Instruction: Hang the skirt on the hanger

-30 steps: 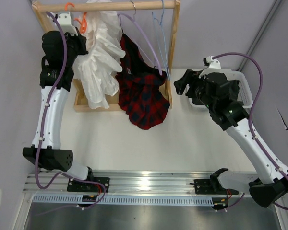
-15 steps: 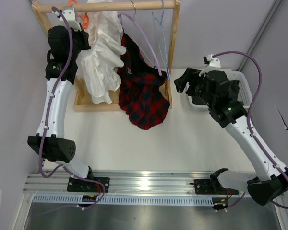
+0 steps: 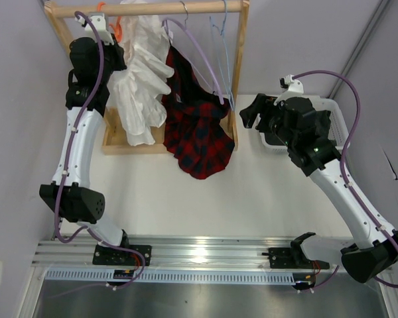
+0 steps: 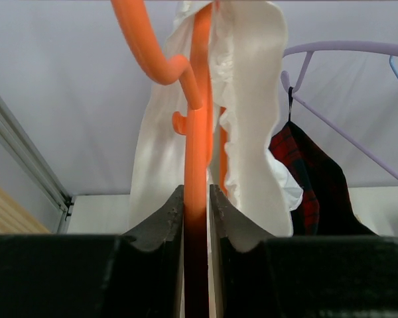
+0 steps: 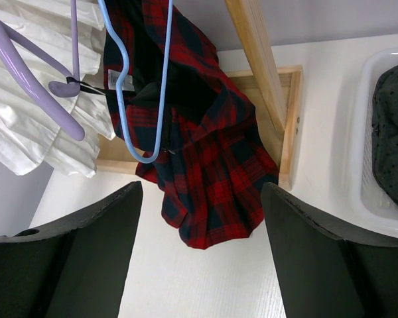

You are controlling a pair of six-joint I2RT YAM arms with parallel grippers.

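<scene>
The white ruffled skirt hangs from the orange hanger at the left end of the wooden rail. In the left wrist view the hanger runs up between my jaws, with its hook curving up left and the skirt draped behind it. My left gripper is shut on the hanger's orange bar, high by the rail. My right gripper is open and empty, right of the rack; in its wrist view it hovers above the table in front of the plaid garment.
A wooden rack holds the rail. A red-and-black plaid garment hangs on a lilac hanger; a pale blue wire hanger hangs beside it. A white basket at the right holds a dark cloth.
My left gripper has moved a little to the right with the orange hanger and skirt along the rail. The right arm has barely moved.
</scene>
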